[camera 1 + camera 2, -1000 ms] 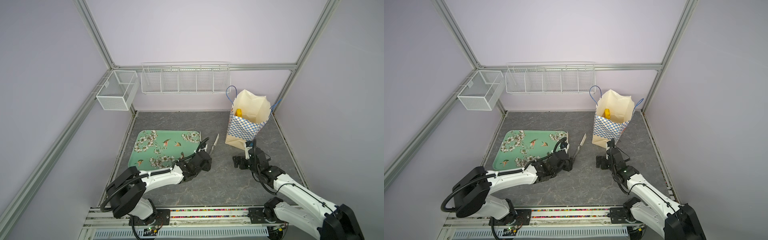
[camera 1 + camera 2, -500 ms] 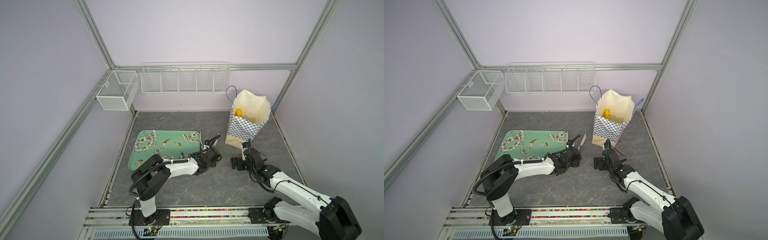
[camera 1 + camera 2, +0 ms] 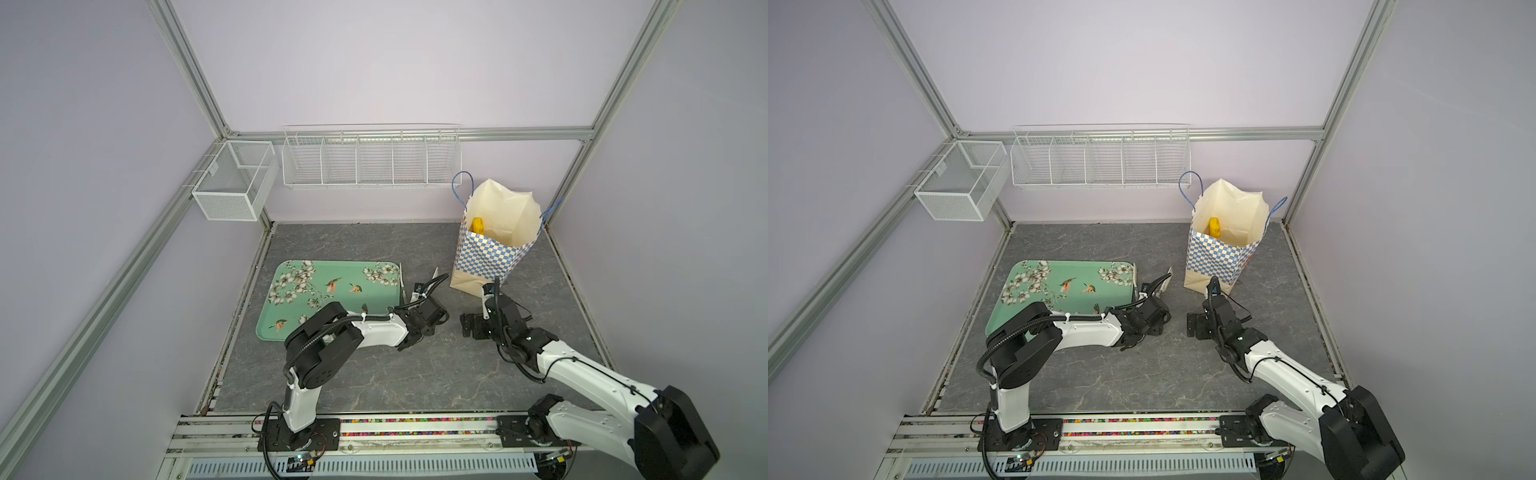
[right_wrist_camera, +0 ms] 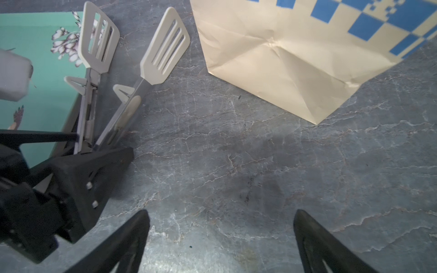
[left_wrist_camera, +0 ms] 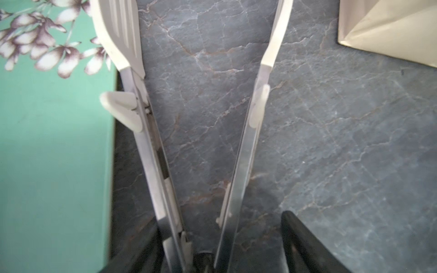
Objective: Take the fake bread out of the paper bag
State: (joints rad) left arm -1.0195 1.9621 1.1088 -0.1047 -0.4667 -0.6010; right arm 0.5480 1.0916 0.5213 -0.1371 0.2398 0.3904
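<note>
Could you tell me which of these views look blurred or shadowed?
Left wrist view: fairly sharp, the tongs slightly soft nearest the camera. Right wrist view: crisp, with a soft shadow on the table. Both top views: sharp and evenly lit, no glare.

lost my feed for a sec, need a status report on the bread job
Left gripper open around tongs, right gripper open, low by paper bag. Fake bread inside it, bag upright. Nothing between tongs and bag.

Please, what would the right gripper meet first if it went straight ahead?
Probably the paper bag, near its base, past bare tabletop; depth is unclear, so the right gripper might touch tabletop first.
</note>
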